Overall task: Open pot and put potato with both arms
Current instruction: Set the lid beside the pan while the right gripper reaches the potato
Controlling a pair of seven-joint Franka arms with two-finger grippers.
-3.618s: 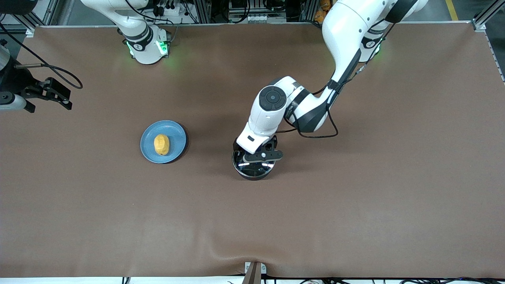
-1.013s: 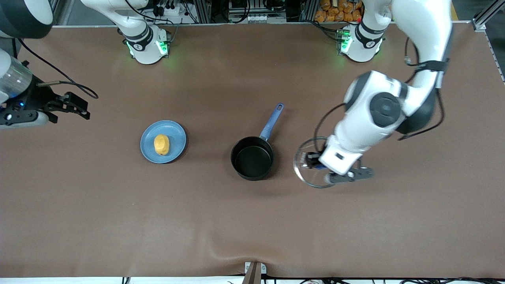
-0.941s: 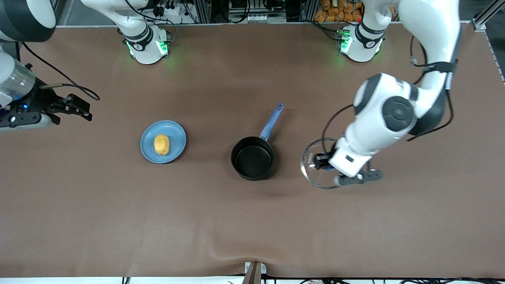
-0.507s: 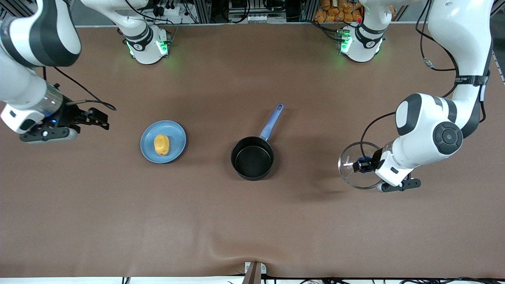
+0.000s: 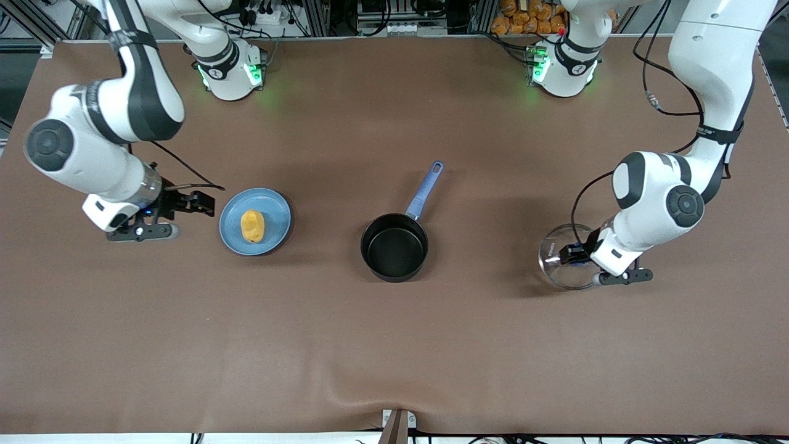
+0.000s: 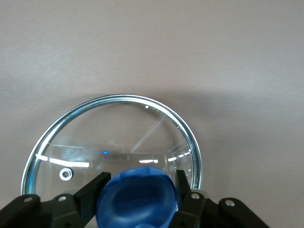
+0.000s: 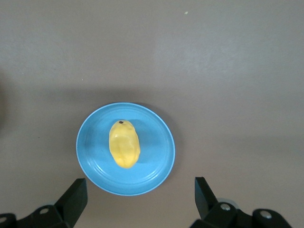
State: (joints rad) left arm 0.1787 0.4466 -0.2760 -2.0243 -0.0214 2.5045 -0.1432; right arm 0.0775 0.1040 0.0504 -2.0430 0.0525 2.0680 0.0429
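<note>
In the front view, the pot [image 5: 394, 247] stands uncovered near the middle of the brown surface [image 5: 394, 345], its blue handle pointing toward the robots' bases. Bare cloth lies around its whole rim. The potato [image 5: 252, 226] lies on a blue plate [image 5: 274, 213], toward the right arm's end, well apart from the pot. The right pincer [image 5: 192, 205] hangs just beside the plate's edge, on the side away from the pot, with its fingers spread and nothing in them. The left pincer [image 5: 570, 254] is toward the left arm's end, clenched on the blue knob of the glass lid [image 5: 558, 274]; whether the lid touches the surface, I cannot tell. A wide bare strip runs along the surface's edge nearest the camera.

In the left wrist view, both fingers [image 6: 90, 192] press the knob [image 6: 137, 197], and the lid's metal rim [image 6: 118, 99] has only bare surface around it.

In the right wrist view, the plate [image 7: 156, 142] with the potato [image 7: 124, 144] is seen between the spread fingers [image 7: 76, 194], free on all sides.
</note>
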